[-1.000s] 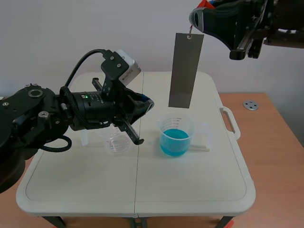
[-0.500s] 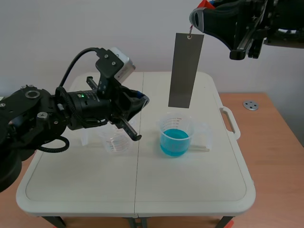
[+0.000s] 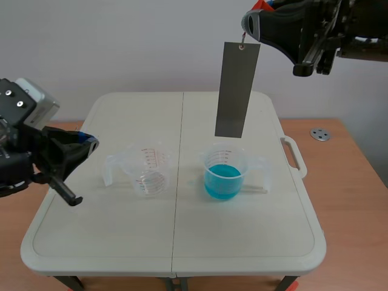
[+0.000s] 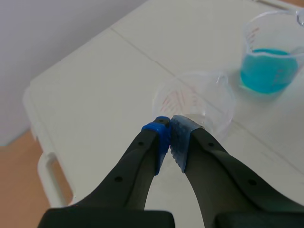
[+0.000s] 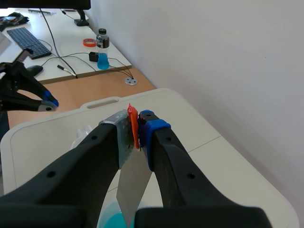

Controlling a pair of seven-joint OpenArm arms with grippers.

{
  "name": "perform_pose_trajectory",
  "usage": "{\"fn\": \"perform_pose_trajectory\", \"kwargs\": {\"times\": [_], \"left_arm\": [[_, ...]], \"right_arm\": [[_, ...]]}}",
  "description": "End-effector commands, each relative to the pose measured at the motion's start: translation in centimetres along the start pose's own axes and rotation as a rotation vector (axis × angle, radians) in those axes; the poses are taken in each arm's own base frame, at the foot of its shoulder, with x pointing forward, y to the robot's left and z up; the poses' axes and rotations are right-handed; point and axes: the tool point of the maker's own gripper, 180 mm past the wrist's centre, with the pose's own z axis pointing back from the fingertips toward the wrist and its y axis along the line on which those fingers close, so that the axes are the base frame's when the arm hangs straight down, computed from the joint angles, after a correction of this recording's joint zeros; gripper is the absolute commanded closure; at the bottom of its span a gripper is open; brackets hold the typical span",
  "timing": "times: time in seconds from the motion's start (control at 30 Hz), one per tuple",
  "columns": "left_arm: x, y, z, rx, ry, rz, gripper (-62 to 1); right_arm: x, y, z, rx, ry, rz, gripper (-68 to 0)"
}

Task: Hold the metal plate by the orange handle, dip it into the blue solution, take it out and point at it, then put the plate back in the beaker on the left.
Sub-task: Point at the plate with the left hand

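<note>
Your R gripper (image 5: 138, 127) is clamped on the orange handle (image 5: 133, 124). The plate (image 3: 237, 91) hangs above the blue beaker (image 3: 225, 174). It's thin, stiff, prob. light and may swing, so grip the handle only. L gripper (image 4: 170, 128) is closed, empty, near the left beaker (image 3: 150, 170).

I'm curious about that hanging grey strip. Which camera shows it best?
The scene view: the whole metal plate hangs above the blue beaker. The right wrist view shows it at a steep angle, partly behind the fingers; the left wrist view misses it.
</note>
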Motion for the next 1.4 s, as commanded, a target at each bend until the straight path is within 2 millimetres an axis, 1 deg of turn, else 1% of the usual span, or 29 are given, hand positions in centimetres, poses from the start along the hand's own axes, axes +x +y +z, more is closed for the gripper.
{"fn": "perform_pose_trajectory", "kwargs": {"times": [0.0,0.13,0.3,0.37,0.5,0.63,0.8,1.0,1.2,1.37], "left_arm": [[-0.3,0.2,1.0,0.005,0.008,0.005,-2.7],[-3.3,0.0,4.2,0.001,0.090,0.002,-2.7],[-7.3,-1.2,7.9,0.004,0.216,0.024,-2.7],[-8.8,-2.1,9.3,0.000,0.265,0.039,-2.7],[-11.3,-4.8,11.9,-0.040,0.353,0.089,-2.7],[-12.9,-7.4,14.1,-0.078,0.419,0.140,-2.7],[-14.3,-9.9,16.6,-0.122,0.486,0.189,-2.7],[-15.2,-11.7,18.6,-0.155,0.544,0.223,-2.7],[-15.6,-12.6,19.7,-0.174,0.576,0.237,-2.7],[-15.8,-12.6,19.8,-0.175,0.584,0.236,-2.7]], "right_arm": [[1.6,-0.8,0.2,-0.013,-0.039,0.028,-1.5],[1.6,-0.8,0.2,-0.014,-0.037,0.029,-1.5],[1.3,-1.0,0.3,-0.019,-0.030,0.024,-1.5],[1.0,-1.2,0.3,-0.025,-0.025,0.018,-1.5],[0.5,-1.6,0.4,-0.040,-0.025,0.008,-1.5],[-0.4,-1.8,0.1,-0.052,-0.008,0.023,-1.5],[-1.2,-1.8,-0.3,-0.058,0.002,0.019,-1.5],[-2.4,-2.4,-0.3,-0.081,0.014,0.009,-1.5],[-3.7,-2.7,-0.5,-0.099,0.026,0.007,-1.5],[-4.6,-2.7,-0.8,-0.101,0.031,-0.003,-1.5]]}}
